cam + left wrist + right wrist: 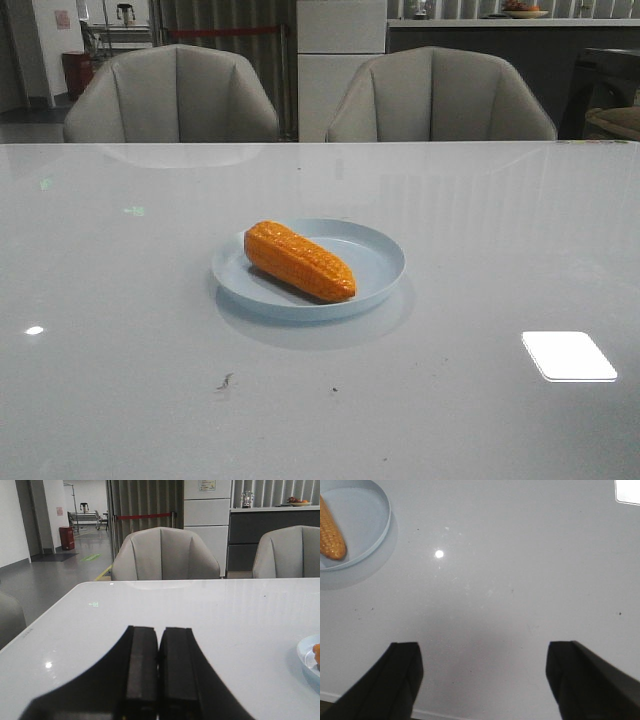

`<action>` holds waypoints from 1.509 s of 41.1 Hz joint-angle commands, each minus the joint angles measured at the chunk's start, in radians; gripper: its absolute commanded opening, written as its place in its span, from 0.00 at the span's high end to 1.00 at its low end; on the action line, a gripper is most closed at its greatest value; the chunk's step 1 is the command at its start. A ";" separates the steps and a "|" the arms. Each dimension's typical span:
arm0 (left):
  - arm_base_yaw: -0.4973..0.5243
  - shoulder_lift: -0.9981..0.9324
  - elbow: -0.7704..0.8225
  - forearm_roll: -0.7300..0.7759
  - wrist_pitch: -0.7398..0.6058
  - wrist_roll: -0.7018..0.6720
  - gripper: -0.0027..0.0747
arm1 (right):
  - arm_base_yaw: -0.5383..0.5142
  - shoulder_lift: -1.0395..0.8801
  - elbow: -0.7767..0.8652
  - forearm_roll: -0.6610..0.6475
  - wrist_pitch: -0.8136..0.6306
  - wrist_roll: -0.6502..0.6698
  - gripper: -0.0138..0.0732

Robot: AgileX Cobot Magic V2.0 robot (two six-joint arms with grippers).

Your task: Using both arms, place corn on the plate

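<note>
Now corn lying diagonally inside plate, nothing else inside.

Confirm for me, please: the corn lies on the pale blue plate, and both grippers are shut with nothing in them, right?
Not quite. The corn does lie on the plate, but only the left gripper is shut; the right wrist view shows the right gripper open and empty.

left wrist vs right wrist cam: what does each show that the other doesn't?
Left wrist only: two grey chairs beyond the table, the room behind them, and the left gripper with jaws shut, nothing between them.

Right wrist only: the right gripper with jaws wide open above bare tabletop, and more of the corn lying inside the plate.

Both: the white table and part of the pale blue plate.
</note>
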 commanded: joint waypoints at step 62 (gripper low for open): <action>-0.007 -0.018 0.038 -0.001 -0.084 -0.012 0.84 | 0.187 -0.576 0.326 -0.002 -0.610 -0.011 0.77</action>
